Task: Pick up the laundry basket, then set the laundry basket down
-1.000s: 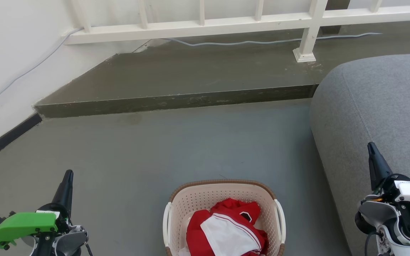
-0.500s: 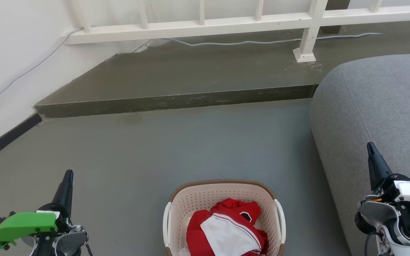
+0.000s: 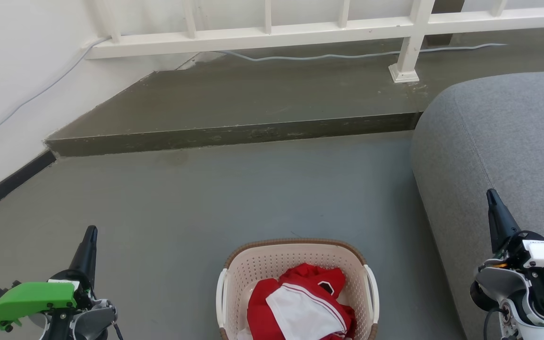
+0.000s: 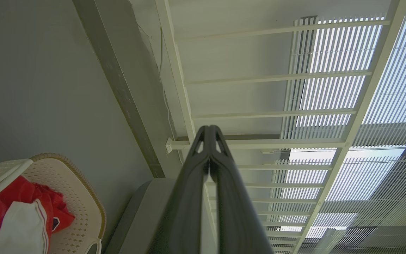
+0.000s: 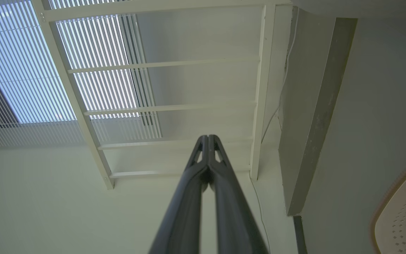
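Widest of all, grey floor (image 3: 253, 189), running from the bottom edge of the head view up to a raised, darker step (image 3: 253, 94). At the right, the bulk of a grey upholstered sofa (image 3: 513, 141), rounded at its far corner. At the left, white wall (image 3: 12, 71) with a dark skirting strip along its foot. Across the top, white railing (image 3: 300, 30) standing on the step, one post foot planted near the sofa's far end.

Bottom centre, on the floor: the laundry basket (image 3: 295, 242), cream and perforated, with a brown woven-look rim and white handles on both sides, upright, its near end cut off by the frame. Between the two arms and apart from both; near the sofa, not touching it. Inside, heaped red and white clothing (image 3: 300, 302).

Lower left, left gripper (image 3: 91, 231), pointing up the view, well to the basket's left. From the left wrist, dark fingers (image 4: 192, 176) pressed together tip to tip, gripping nothing. Lower right, right gripper (image 3: 490, 194), in front of the sofa's edge, likewise closed on nothing, well clear of the basket.

Last, a thin pale cable (image 3: 324, 56) trailing along the step behind the railing
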Available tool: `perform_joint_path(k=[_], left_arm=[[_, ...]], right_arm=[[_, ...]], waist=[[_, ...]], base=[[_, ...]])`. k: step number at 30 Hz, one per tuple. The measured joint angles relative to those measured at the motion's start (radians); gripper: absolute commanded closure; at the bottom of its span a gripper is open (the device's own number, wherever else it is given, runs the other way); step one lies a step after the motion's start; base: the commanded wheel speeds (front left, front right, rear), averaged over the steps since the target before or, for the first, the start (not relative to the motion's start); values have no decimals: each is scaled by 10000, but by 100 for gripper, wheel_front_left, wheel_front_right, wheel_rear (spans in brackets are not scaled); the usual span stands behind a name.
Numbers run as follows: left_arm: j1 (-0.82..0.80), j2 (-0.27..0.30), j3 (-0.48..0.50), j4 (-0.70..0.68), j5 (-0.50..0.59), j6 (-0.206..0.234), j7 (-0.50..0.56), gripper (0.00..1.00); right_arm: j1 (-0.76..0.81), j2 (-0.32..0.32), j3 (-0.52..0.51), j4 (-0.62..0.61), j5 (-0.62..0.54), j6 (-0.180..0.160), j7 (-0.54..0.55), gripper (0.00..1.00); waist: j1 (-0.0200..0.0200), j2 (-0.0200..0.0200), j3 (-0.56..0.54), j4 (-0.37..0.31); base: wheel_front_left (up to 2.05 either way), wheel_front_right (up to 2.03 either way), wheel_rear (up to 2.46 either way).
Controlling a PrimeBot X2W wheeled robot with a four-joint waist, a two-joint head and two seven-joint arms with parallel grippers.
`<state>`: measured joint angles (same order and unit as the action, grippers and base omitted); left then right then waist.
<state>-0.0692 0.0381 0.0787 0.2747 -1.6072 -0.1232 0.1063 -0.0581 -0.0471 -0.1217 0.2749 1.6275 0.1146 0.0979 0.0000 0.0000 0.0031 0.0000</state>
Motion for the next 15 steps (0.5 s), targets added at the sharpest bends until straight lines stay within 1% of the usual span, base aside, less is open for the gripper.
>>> perform_joint_path(k=[15], left_arm=[[0,-2,0,0,2,2,0,100]], right_arm=[[0,4,-2,0,0,0,2,100]], waist=[[0,0,0,0]], base=[[0,0,0]])
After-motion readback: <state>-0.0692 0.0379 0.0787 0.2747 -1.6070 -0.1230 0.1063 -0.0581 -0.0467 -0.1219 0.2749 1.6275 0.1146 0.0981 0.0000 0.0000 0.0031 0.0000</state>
